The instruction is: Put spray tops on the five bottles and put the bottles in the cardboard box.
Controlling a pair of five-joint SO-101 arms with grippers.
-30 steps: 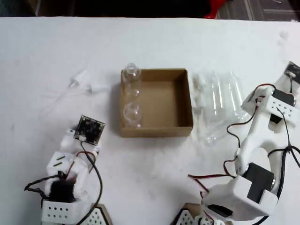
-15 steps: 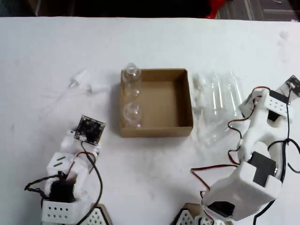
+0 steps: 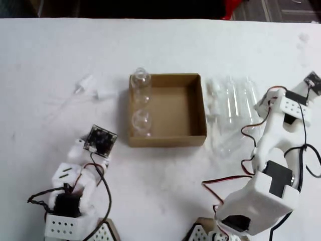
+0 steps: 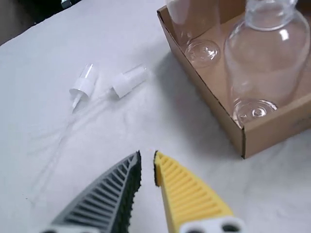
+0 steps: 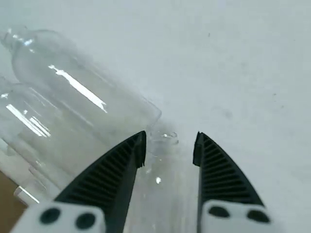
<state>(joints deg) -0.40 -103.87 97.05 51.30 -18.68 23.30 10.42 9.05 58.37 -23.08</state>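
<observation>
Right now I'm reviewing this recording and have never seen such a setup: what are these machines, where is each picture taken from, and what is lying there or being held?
These are two small robot arms side by side at a white table. The high view comes from a fixed camera looking down. The other two come from a camera on each arm's wrist, looking along its tool.

A cardboard box sits in the middle, with two clear bottles upright inside along one wall. In the high view, two spray tops lie loose to its left and more clear bottles lie to its right.

The left tool is shut and holds nothing. The right tool is open, its fingers either side of a lying bottle's neck, not closed on it.
</observation>
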